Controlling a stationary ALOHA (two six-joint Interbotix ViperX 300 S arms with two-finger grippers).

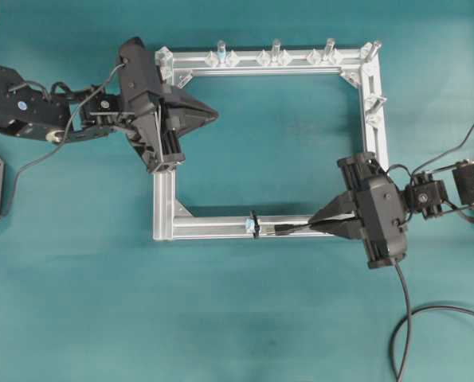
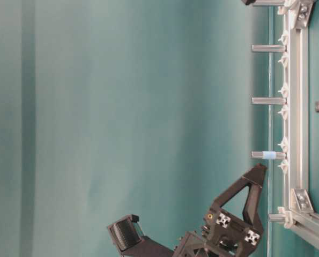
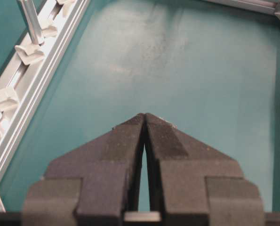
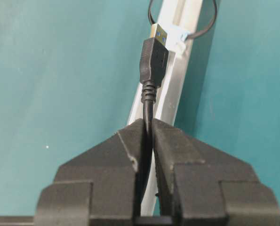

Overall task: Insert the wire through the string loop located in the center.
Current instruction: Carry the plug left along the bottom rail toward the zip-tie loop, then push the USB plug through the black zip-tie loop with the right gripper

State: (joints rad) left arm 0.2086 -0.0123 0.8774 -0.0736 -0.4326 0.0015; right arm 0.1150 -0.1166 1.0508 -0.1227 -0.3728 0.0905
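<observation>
Right gripper (image 4: 148, 123) pinched the wire (image 4: 148, 110) just behind its ribbed black plug, whose yellowish metal tip sat at the string loop (image 4: 203, 26), not yet through it as far as the wrist view showed. Both lay over the lower bar of the silver aluminium frame (image 1: 205, 228), with bare teal table (image 1: 260, 143) open inside it. Left gripper (image 3: 145, 117) had its matte, wedge-shaped jaws pressed together on nothing, hovering level beside the frame's upper left corner.
</observation>
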